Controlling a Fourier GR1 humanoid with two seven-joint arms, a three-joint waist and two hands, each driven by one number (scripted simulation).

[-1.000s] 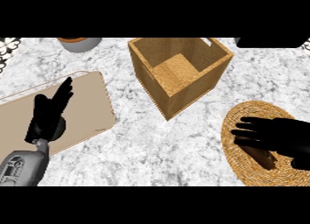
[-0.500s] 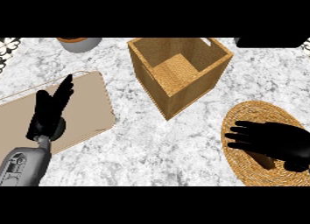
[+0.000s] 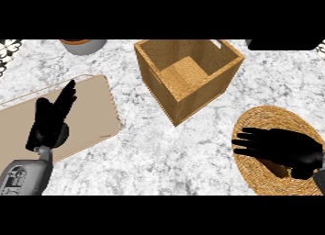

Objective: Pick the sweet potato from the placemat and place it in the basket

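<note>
1. Right now the right hand covers the woven placemat at 4 o'clock; sweet potato partly visible beneath, grasp state unclear.
2. Left hand released, resting at 9 o'clock.
3. Advice: confirm full wrap, lift vertically, clear the basket rim at 12 o'clock.

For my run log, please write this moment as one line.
right hand: open over placemat | sweet potato: partly visible | basket: empty | left hand: resting, open

one basket, one placemat, one board, one bowl, two hands
</note>
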